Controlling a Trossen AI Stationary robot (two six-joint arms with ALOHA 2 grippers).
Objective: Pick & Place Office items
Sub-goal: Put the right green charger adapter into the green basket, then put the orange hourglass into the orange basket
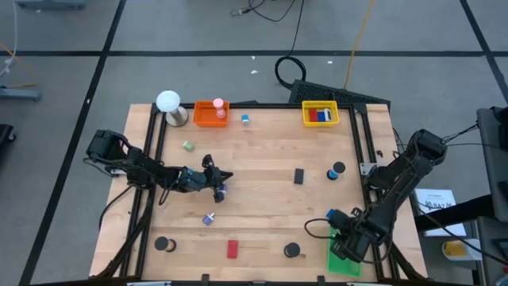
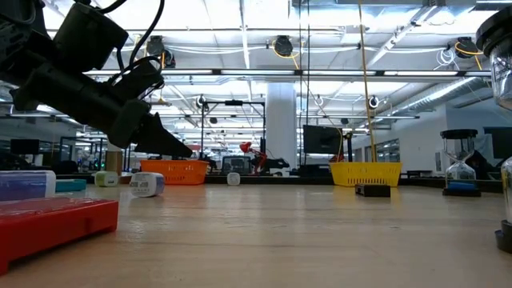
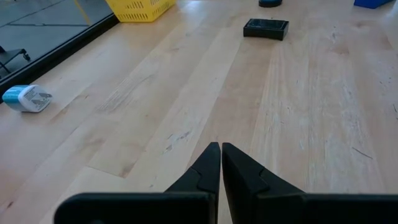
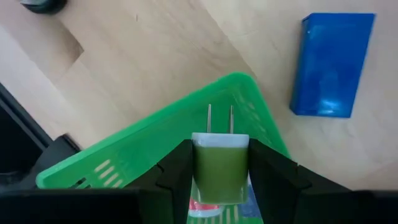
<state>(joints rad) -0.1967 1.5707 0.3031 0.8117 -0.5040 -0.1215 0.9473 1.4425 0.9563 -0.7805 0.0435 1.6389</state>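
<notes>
Right gripper (image 4: 219, 163) fingers hold green plug (image 4: 219, 169) above green tray (image 4: 155, 140).

Overhead, level tabletop and two close wrist cameras, all sharing the wooden table (image 1: 262, 199).

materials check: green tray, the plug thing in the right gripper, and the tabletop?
Green tray: looks like moulded plastic, glossy, slotted walls. Green plug adapter, clamped in the right gripper above the tray: smooth matte casing, probably plastic, white face with two shiny prongs that look metal. Tabletop: pale wood planks, visible grain and seams, satin finish; could be laminate.
</notes>
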